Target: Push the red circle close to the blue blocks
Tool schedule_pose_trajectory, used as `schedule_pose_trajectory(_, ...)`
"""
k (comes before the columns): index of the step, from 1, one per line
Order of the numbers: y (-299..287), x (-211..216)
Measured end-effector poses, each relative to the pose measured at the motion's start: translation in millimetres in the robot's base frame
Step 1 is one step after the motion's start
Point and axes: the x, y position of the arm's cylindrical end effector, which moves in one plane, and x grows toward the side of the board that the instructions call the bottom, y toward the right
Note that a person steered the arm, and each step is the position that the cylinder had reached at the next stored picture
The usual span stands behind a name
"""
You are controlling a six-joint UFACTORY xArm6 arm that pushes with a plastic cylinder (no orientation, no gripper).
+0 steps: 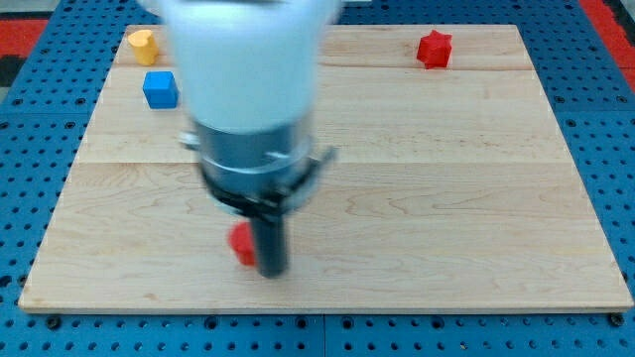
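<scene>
A red block (241,243), mostly hidden behind my rod, lies near the view's bottom, left of centre; its shape cannot be made out. My tip (272,270) rests on the board just right of and slightly below it, touching or nearly touching. A blue cube (160,88) sits at the view's upper left. The arm's white and grey body hides the board's upper middle.
A yellow block (143,45) sits at the top left corner, above the blue cube. A red star-shaped block (434,49) sits at the top right. The wooden board (446,198) lies on a blue pegboard; its bottom edge is close below my tip.
</scene>
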Motion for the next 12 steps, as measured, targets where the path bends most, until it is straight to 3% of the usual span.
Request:
schedule_pose_trajectory(2,-126,-98)
schedule_pose_trajectory(3,-170,-109)
schedule_pose_trajectory(4,-173,-138)
schedule_pose_trajectory(5,-189,-95)
schedule_pose_trajectory(7,-159,-129)
schedule_pose_trajectory(8,-191,-115)
schedule_pose_trajectory(10,-118,-99)
schedule_pose_trajectory(11,-102,-190)
schedule_pose_trajectory(12,-121,-251)
